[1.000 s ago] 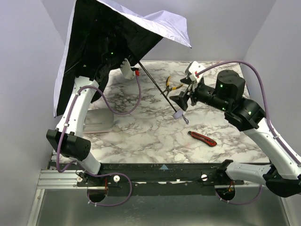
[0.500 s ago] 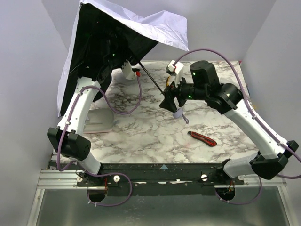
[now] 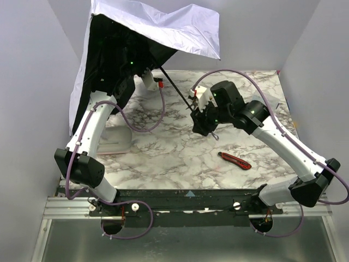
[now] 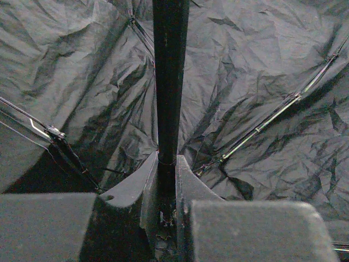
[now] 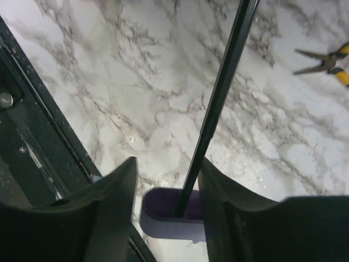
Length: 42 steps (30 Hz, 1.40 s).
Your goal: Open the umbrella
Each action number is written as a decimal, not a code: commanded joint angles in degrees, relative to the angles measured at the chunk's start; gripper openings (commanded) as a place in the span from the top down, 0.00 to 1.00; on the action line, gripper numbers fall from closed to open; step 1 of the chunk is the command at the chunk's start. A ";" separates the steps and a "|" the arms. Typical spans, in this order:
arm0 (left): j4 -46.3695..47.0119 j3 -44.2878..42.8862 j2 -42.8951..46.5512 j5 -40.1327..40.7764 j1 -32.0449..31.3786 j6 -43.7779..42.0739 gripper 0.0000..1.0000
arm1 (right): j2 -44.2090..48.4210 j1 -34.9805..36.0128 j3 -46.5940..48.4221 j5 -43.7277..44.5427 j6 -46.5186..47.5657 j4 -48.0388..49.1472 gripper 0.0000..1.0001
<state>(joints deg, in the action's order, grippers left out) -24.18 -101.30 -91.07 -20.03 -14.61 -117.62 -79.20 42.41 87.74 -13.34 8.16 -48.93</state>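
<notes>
The umbrella is spread at the back left, with pale lavender fabric outside and black lining inside. Its thin black shaft slants down to the right towards the small lavender handle. My left gripper is under the canopy, shut on the shaft near the ribs. It is hidden by the fabric in the top view. My right gripper is open and straddles the lower shaft, just above the handle. One finger stands on each side, and a small gap shows on the left.
A red-and-black utility knife lies on the marble table, near right of the handle. Yellow-handled pliers lie behind the right arm. A pale oblong case sits at the left by the left arm.
My right arm swung left and lowered until its fingers straddle the shaft at the handle. The canopy shifted slightly. The left gripper kept its hold.
</notes>
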 commanded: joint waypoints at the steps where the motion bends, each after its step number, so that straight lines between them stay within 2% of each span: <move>1: 8.41 0.88 2.60 -1.60 0.71 -2.72 1.00 | 0.60 -0.12 -1.90 1.38 2.73 -2.53 0.55; 5: 12.10 2.43 2.87 -2.15 1.23 -2.67 1.00 | -0.06 -2.13 -2.61 0.35 2.87 -3.02 0.65; 8: 13.49 2.34 2.97 -2.48 1.34 -2.49 1.00 | -0.23 -5.76 -3.90 -1.49 1.42 -2.05 0.66; 11: 14.12 2.83 3.46 -3.19 1.49 -2.69 1.00 | -1.71 -10.87 -2.02 -8.21 -0.66 -1.69 0.69; 12: 13.89 3.02 3.66 -3.77 1.51 -2.87 1.00 | -2.39 -11.89 -0.77 -11.01 -1.50 -1.68 0.66; 14: 13.26 3.49 4.26 -4.27 1.52 -3.31 1.00 | -3.54 -12.28 2.05 -15.28 -2.54 -1.51 0.52; 15: 13.10 3.83 4.49 -4.56 1.52 -3.55 1.00 | -4.05 -12.27 3.13 -17.03 -3.12 -1.17 0.50; 19: 12.68 5.33 5.30 -4.85 1.49 -3.97 1.00 | -6.35 -12.27 5.94 -19.39 -4.39 -0.57 0.50; 25: 12.42 7.08 6.20 -4.34 1.43 -3.56 1.00 | -8.53 -12.16 5.91 -19.28 -0.66 -0.82 0.51; 34: 12.79 2.88 3.97 -0.25 1.99 -2.06 1.00 | -8.12 -10.95 0.94 -13.34 8.60 -6.35 0.61; 42: 11.12 1.34 3.06 0.68 5.46 -5.47 1.00 | -4.11 -10.95 -4.42 -10.39 11.28 -9.13 0.81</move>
<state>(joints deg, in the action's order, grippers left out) -17.19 -95.90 -88.14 -22.98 -13.10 -117.64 -85.69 31.18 86.43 -26.76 15.97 -49.89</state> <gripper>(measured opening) 0.135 0.216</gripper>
